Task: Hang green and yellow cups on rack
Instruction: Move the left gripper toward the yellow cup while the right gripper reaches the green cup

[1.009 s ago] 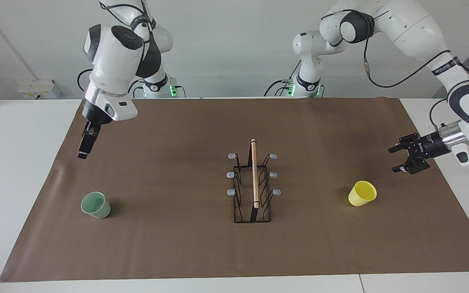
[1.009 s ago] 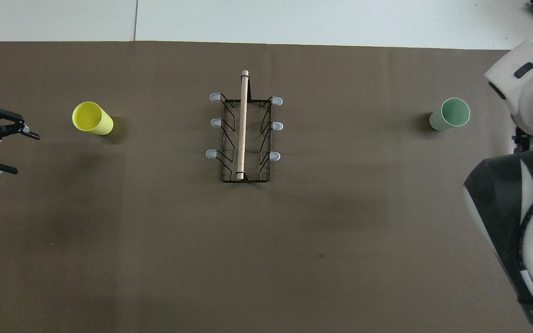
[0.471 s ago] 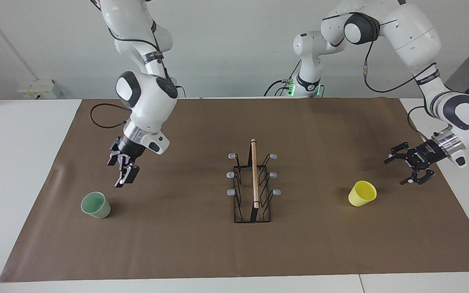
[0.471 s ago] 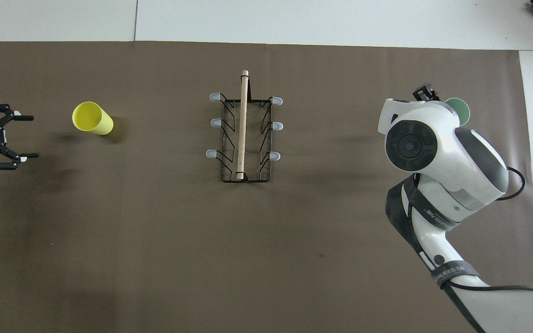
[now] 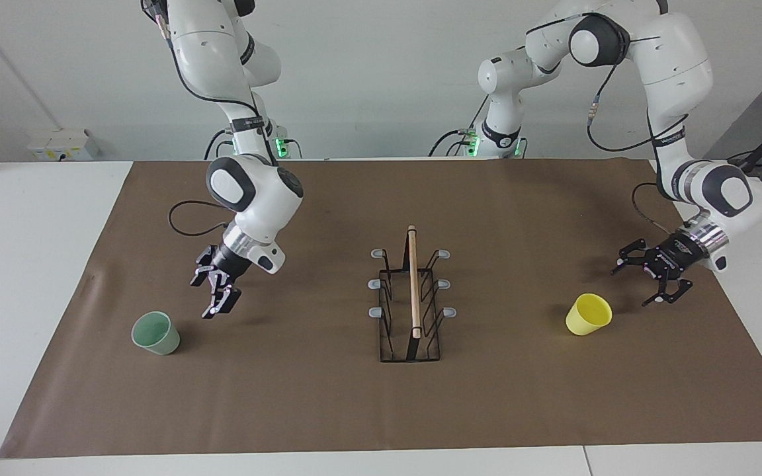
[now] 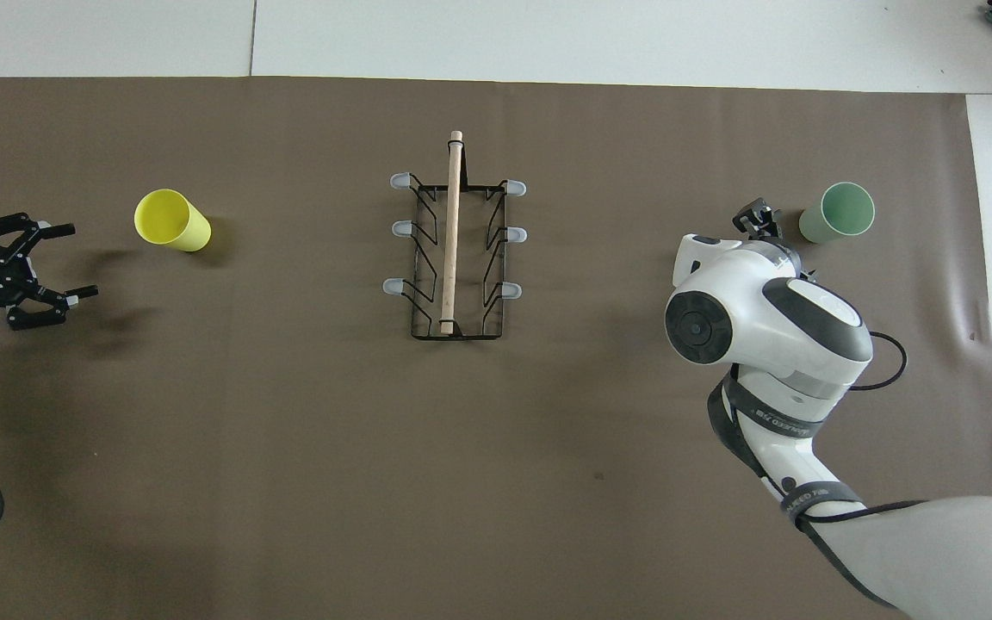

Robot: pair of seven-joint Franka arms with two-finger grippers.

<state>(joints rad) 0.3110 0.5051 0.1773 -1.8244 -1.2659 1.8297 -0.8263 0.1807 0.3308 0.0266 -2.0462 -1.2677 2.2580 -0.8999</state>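
The pale green cup (image 5: 156, 334) stands upright on the brown mat toward the right arm's end; it also shows in the overhead view (image 6: 839, 213). The yellow cup (image 5: 589, 315) stands upright toward the left arm's end, and shows in the overhead view (image 6: 170, 220). The black wire rack (image 5: 413, 297) with its wooden rod stands mid-mat between them, prongs bare (image 6: 455, 250). My right gripper (image 5: 212, 294) hangs open and empty just above the mat beside the green cup, on its rack side. My left gripper (image 5: 634, 285) (image 6: 81, 261) is open and empty, low beside the yellow cup.
The brown mat (image 5: 328, 396) covers most of the white table (image 5: 24, 264). The right arm's cable (image 5: 186, 228) loops over the mat near its wrist. A white socket box (image 5: 63, 144) sits at the table's edge by the wall.
My right gripper has swung down and toward the rack, ending low beside the green cup. My left gripper has dropped lower and moved closer to the yellow cup. Cups and rack have not moved.
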